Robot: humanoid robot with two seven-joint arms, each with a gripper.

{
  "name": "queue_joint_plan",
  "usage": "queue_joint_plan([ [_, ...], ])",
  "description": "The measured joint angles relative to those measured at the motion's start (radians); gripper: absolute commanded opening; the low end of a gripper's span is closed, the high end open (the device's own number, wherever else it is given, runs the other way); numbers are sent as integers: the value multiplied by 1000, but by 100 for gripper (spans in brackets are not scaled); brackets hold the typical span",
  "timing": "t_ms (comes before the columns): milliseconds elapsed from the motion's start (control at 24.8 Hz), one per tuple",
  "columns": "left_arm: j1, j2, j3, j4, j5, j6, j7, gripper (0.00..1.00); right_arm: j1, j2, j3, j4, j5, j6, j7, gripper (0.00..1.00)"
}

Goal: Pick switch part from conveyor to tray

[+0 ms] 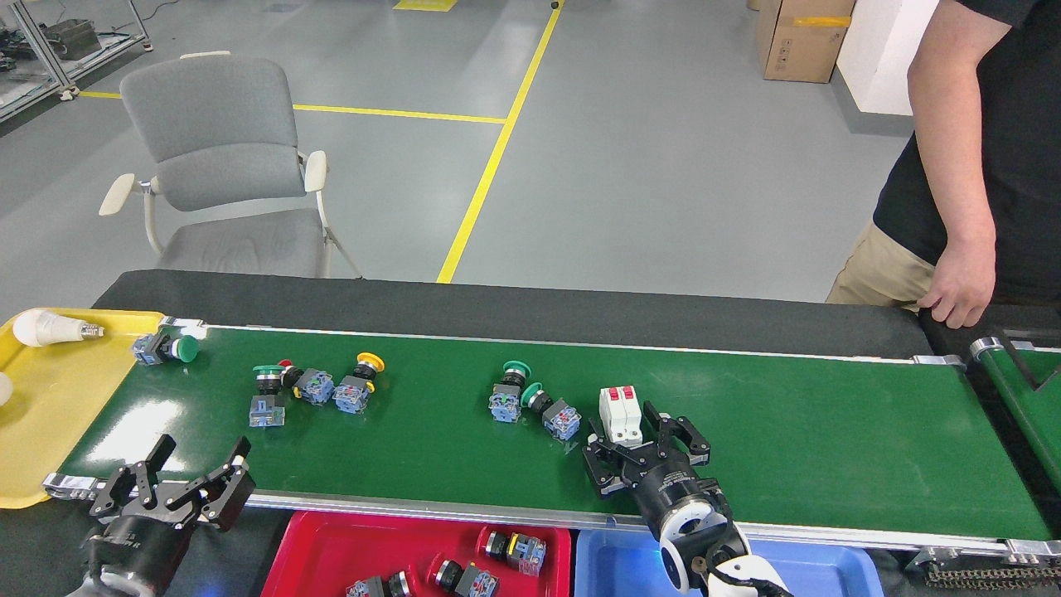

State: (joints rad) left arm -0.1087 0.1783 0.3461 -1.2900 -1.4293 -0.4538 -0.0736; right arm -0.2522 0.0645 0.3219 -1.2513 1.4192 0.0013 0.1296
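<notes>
- Red plastic tray (331, 555) and a blue plastic tray (821, 568) sit nearest, below the belt's near rail; the red one holds 3 push-button switches.
- The black left gripper (178, 481) hangs over the near left corner of the belt, fingers spread, holding nothing.
- The black right gripper (646, 452) is over the long glossy green conveyor (829, 448), at the base of the white 2-pole breaker with red levers (620, 414); contact cannot be told.
- A pair of green-capped switches (530, 402) lies just left of the breaker.
- Further left lies a cluster of 3 switches (311, 385), and a lone green-capped switch (162, 349) at the far left end.
- A yellow tray (50, 439) at the left holds a white light bulb (50, 329).
- Beyond stand a grey chair (215, 166) and a person's hand (961, 290).
</notes>
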Motion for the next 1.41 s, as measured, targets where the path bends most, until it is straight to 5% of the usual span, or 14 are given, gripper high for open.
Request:
queue_joint_plan([
  [201,-55,30,0,109,-2,-4,6,100,36,-32,-2,-72,-9,-62,-8,2],
  [322,-87,64,0,190,-2,20,33,97,120,-181,-66,-213,-102,-204,-17,3],
  [443,-112,111,0,294,-2,65,81,68,234,-331,-175,-307,-258,-415,-19,9],
  [483,-120,120,0,324,-2,78,99,58,258,-355,-212,-318,-286,-481,-20,16],
  [524,-127,129,0,354,-2,91,119,45,283,-368,-253,-324,-306,-549,-21,39],
  [564,-133,139,0,383,-1,96,142,29,312,-370,-295,-326,-317,-616,-21,79],
  [604,-138,147,0,403,2,100,163,24,336,-369,-324,-326,-321,-662,-21,100],
  [725,-140,157,0,431,9,109,216,9,397,-358,-377,-329,-325,-748,-22,99],
  [926,-88,149,0,373,33,19,261,5,412,-330,-452,-338,-326,-772,-24,99],
  [1088,61,107,-1,133,38,-142,269,12,412,-200,-552,-373,-298,-642,-27,98],
  [1329,357,-19,-3,-239,40,-312,267,93,412,-191,-565,-403,-231,-289,-22,98],
  [1410,415,-64,-3,-305,40,-322,264,100,413,-191,-567,-411,-229,-249,-21,98],
])
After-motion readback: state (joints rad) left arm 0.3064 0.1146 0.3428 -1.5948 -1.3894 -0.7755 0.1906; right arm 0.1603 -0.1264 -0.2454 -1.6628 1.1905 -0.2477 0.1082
